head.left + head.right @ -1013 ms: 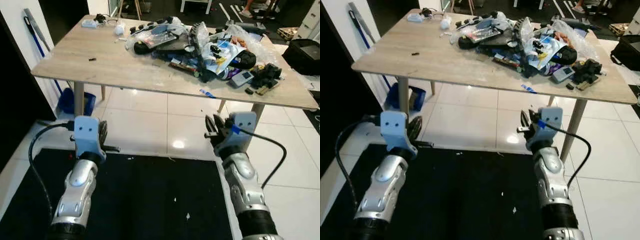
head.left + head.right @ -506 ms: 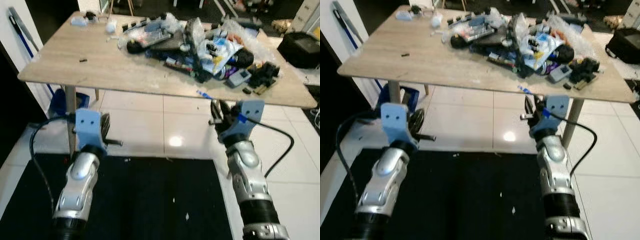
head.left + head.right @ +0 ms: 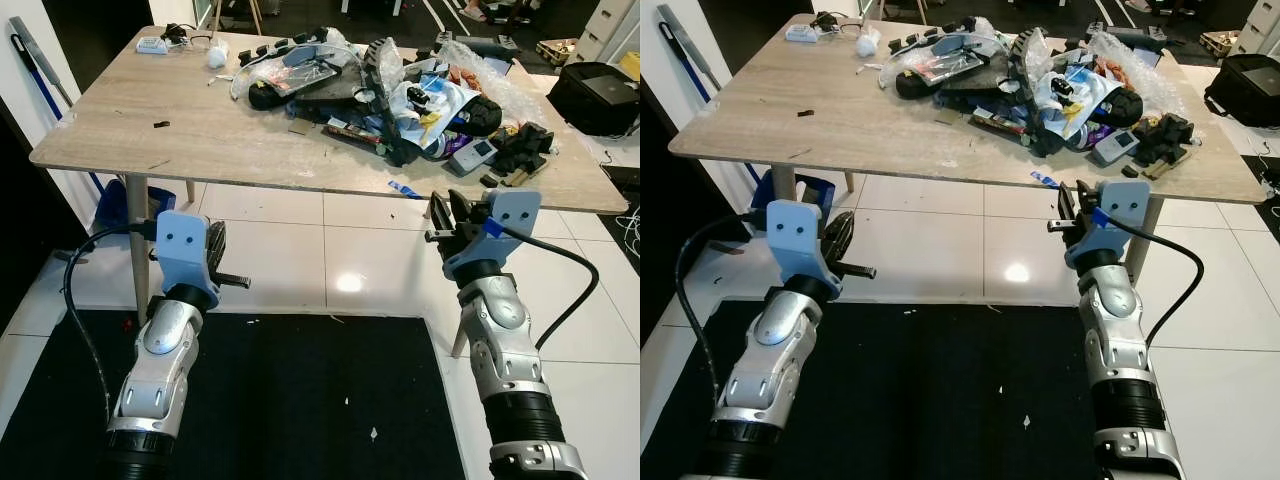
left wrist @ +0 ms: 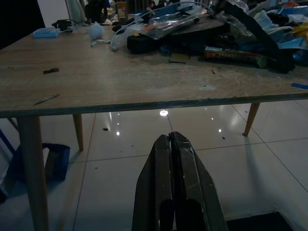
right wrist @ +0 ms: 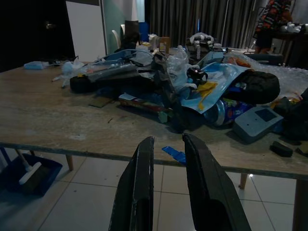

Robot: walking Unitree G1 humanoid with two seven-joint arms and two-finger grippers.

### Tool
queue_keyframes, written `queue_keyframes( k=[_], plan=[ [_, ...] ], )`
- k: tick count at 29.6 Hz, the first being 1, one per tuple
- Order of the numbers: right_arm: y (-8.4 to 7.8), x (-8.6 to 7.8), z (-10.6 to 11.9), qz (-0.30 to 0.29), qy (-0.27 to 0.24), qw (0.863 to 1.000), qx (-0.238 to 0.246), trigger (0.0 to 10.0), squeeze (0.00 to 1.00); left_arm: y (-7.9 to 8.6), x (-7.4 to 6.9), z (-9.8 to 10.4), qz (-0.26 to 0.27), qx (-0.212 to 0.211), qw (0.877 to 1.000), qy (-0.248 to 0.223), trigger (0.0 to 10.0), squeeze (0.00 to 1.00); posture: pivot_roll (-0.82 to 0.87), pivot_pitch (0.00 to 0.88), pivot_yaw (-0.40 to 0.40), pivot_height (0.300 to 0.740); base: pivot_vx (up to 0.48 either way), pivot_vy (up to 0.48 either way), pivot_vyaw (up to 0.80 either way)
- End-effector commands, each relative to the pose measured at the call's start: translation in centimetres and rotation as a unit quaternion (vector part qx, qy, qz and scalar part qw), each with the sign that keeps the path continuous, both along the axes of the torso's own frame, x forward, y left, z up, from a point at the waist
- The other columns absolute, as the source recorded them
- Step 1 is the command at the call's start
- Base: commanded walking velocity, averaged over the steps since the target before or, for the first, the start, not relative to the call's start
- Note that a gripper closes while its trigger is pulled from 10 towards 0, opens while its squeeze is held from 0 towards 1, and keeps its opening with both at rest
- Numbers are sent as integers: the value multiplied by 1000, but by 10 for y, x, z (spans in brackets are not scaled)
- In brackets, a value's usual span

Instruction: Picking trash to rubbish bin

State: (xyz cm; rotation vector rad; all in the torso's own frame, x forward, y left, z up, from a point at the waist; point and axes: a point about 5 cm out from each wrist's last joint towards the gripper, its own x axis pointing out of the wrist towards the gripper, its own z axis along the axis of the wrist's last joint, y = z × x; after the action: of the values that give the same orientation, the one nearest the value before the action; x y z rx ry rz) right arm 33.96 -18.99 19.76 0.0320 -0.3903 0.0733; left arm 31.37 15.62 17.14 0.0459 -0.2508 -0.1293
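Left eye view is showing both arms raised low in frame, short of the surface (image 3: 180,140): left gripper (image 4: 172,144) clenched empty, right gripper (image 5: 166,149) parted, holding nothing. Nothing is binned yet; the trash heap (image 3: 400,90) is sitting upper centre. Right wrist view is revealing a blue scrap (image 5: 173,154) at the near edge.

We stand before a pale wooden table (image 3: 180,130) on slim legs, on glossy white floor tiles (image 3: 300,250) that mirror a ceiling light. A black mat (image 3: 300,400) lies at our feet. At left, a white wall (image 3: 25,40) with a broom (image 3: 45,60) leaning against it; a blue dustpan (image 3: 110,205) sits beneath.
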Motion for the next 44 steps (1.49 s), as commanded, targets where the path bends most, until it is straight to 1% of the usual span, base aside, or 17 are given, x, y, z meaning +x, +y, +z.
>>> queue_keyframes(
  k=[1, 23, 44],
  plan=[
    [-1, -2, -6, -4, 8, 1000, 2, 10000, 0, 1, -1, 0, -1, 6, 1000, 2, 10000, 0, -7, 136, -40, 740, 281, 0, 0],
    [4, -1, -8, 10, 14, 1000, 2, 10000, 0, 2, -1, 0, 0, 7, 1000, 3, 10000, 0, -6, 133, -42, 740, 307, 0, 0],
    [6, -1, -10, 17, 18, 1000, 1, 10000, 0, 2, -2, 0, 1, 5, 1000, 3, 10000, 0, -7, 133, -45, 740, 332, 0, 0]
  ],
)
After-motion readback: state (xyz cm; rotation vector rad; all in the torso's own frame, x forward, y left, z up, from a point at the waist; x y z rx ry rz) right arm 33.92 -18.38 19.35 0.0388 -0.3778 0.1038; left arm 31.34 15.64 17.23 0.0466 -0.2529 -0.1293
